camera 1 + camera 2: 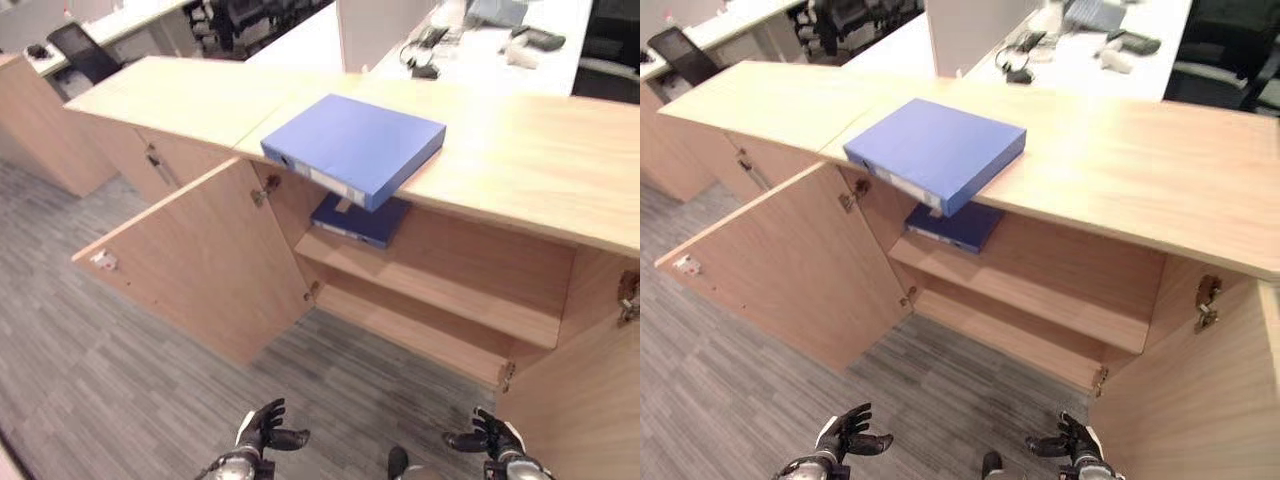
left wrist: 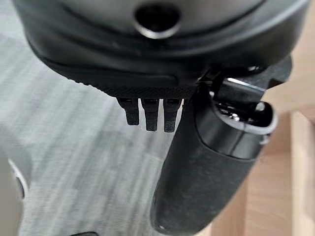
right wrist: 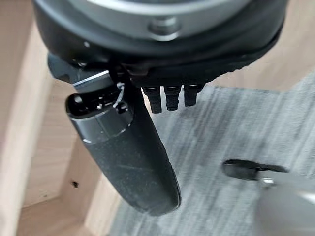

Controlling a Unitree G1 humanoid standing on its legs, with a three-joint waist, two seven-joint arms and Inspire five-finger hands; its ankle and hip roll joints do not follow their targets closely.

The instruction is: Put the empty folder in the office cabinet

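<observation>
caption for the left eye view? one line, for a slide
Blue folder lies on the open cabinet top, a second folder on its shelf, both hands low and empty.

Pale wood-grain laminate across the cabinet point(image 1: 520, 160), matt and smooth. Blue folder point(image 1: 355, 145) at its top's front edge, smooth satin plastic cover. Grey carpet floor point(image 1: 90, 370), coarse ribbed weave. Left robot hand point(image 2: 206, 162): matt black plastic thumb.

Grey carpet floor point(image 1: 120, 330), black office chair point(image 1: 82, 50), white desks point(image 1: 480, 45) beyond.
</observation>
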